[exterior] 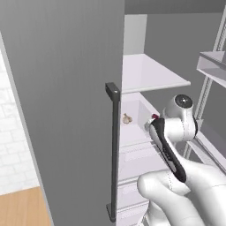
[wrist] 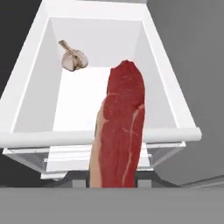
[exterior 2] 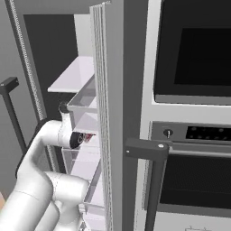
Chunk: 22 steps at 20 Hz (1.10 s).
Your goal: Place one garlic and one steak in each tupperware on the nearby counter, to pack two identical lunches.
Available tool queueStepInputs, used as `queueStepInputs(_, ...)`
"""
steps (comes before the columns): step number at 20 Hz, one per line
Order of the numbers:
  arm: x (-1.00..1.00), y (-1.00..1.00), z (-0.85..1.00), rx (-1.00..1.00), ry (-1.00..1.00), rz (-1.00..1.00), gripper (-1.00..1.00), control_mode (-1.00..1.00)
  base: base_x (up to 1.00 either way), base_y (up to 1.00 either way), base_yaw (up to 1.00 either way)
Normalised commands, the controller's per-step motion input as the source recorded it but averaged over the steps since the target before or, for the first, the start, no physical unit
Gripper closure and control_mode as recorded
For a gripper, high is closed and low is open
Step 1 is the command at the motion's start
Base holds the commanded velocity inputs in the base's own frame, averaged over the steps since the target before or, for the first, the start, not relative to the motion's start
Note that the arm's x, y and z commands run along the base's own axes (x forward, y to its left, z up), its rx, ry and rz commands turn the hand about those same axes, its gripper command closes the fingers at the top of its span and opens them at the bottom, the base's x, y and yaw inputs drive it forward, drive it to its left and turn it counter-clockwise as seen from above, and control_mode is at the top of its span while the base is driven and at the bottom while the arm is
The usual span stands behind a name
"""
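Observation:
A long raw red steak (wrist: 122,127) with a pale fat edge hangs from my gripper (wrist: 116,183), which is shut on it; the meat hides the fingertips. Beneath it is a white fridge drawer (wrist: 87,139) with one small off-white garlic (wrist: 73,59) lying in its far left corner. From the left base view, the garlic (exterior: 127,118) rests in the drawer (exterior: 142,108), and a bit of the steak (exterior: 155,116) shows at my hand inside the fridge. A red sliver of steak (exterior 2: 89,135) also shows in the right base view. The tupperware and the counter are out of view.
The open grey fridge door (exterior: 62,88) with its dark vertical handle (exterior: 115,145) stands close on the left of my arm. A white shelf (exterior: 150,73) lies above the drawer, with door racks (exterior: 212,66) to the right. A black wall oven (exterior 2: 194,54) adjoins the fridge.

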Motion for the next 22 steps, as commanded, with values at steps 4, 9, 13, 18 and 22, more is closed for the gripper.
queueStepInputs(4,-1.00,0.00,0.47,-0.03,0.21,0.06,1.00,-1.00,0.00,0.00,0.00)
queueStepInputs(9,-1.00,0.01,0.48,-0.02,0.19,0.02,1.00,-1.00,0.00,0.00,0.00)
queueStepInputs(13,-0.91,0.14,0.52,0.00,0.11,0.00,1.00,-1.00,0.00,0.00,0.00)
queueStepInputs(18,-0.95,0.13,0.30,0.00,-0.01,0.01,1.00,-1.00,0.00,0.00,0.00)
queueStepInputs(22,-0.23,0.00,0.00,0.00,0.00,0.00,1.00,-1.00,0.00,0.00,0.00)
